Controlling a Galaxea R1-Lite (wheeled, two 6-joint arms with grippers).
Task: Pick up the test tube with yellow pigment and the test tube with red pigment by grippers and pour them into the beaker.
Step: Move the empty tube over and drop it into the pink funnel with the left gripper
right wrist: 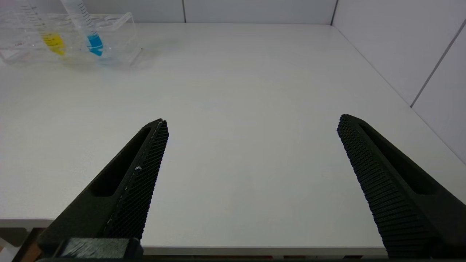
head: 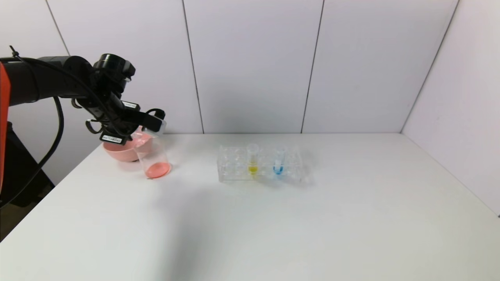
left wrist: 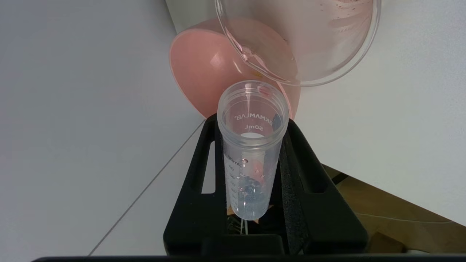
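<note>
My left gripper (head: 151, 123) is shut on the test tube with red pigment (left wrist: 245, 182) and holds it tipped, mouth at the beaker's rim. The tube is clear now, with only droplets on its wall. The beaker (head: 153, 158) stands at the far left with pink-red liquid at its bottom; its rim also shows in the left wrist view (left wrist: 309, 47). The test tube with yellow pigment (head: 252, 158) stands upright in the clear rack (head: 234, 166); it also shows in the right wrist view (right wrist: 51, 36). My right gripper (right wrist: 253, 120) is open and empty above the table's front edge.
A pink bowl (head: 121, 150) sits just behind the beaker, touching or nearly so. A blue-liquid tube (head: 278, 162) stands in the rack to the right of the yellow one. White walls close the table at the back and right.
</note>
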